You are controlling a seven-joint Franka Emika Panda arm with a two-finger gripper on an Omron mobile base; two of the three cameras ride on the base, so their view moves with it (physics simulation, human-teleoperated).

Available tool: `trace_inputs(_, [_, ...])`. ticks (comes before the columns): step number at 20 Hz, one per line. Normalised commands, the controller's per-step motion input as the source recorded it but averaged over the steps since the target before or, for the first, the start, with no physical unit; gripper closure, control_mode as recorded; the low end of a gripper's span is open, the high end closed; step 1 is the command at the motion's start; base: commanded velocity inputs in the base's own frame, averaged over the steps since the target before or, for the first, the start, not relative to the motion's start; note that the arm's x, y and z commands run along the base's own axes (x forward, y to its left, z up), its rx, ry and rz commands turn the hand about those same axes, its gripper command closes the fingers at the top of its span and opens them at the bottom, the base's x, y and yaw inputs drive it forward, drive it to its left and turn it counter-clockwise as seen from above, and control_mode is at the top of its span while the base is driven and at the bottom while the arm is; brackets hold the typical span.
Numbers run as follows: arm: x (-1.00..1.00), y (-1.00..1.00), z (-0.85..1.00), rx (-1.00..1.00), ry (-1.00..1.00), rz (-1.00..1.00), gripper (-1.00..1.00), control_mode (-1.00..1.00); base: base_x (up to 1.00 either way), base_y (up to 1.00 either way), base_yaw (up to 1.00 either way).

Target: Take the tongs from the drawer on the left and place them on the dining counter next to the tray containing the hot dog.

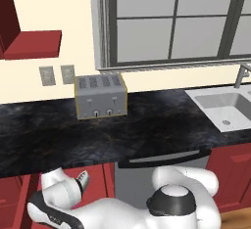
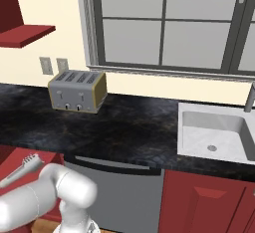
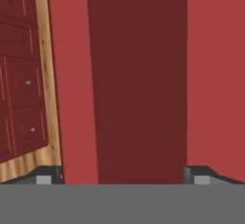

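In the left base view, the slim silver-grey metal tongs (image 1: 82, 178) show as a ridged tip low at the left, below the near edge of the black marbled worktop (image 1: 59, 135), just beside the white arm's forearm and left of the grey dishwasher front with its bar handle (image 1: 164, 158). The silver four-slot toaster (image 1: 101, 96) and the pale steel sink (image 1: 226, 106) stand well apart from the work and pose no hazard. The risk here is the forearm: a sweep to the left is likely to knock the tongs askew. In the right base view, the tongs (image 2: 21, 170) lie slanted at the far left, scalloped end uppermost, over the dark red drawer (image 2: 30, 155), which appears to stand open below the worktop; whether they rest flat on its floor cannot be told. The elbow sits close beside them, so a low descent may strike the drawer wall or the worktop's overhang. In the hand view, the gripper (image 3: 122, 176) has its jaws spread wide with nothing between them, and faces plain red panels and a bank of dark red drawer fronts with small round knobs (image 3: 21, 84), not the tongs. Closing from this pose would grasp nothing. The hand must first be re-aimed, and the slim arms may slip from a grip taken off-centre.
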Motion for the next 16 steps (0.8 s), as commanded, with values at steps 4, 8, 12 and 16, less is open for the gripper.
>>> trace_inputs(4, [-0.78, 0.08, -0.14, 0.00, 0.00, 0.00, -1.00, -1.00, 0.00, 0.00, 0.00])
trace_inputs(8, [-0.72, 0.04, -0.14, 0.00, 0.00, 0.00, -1.00, -1.00, 0.00, 0.00, 0.00])
trace_inputs(12, [-0.49, 0.01, -0.06, 0.00, 0.00, 0.00, -1.00, -1.00, 0.00, 0.00, 0.00])
trace_inputs(16, [-0.02, 0.00, 0.00, 0.00, 0.00, 0.00, -1.00, -1.00, 0.00, 0.00, 0.00])
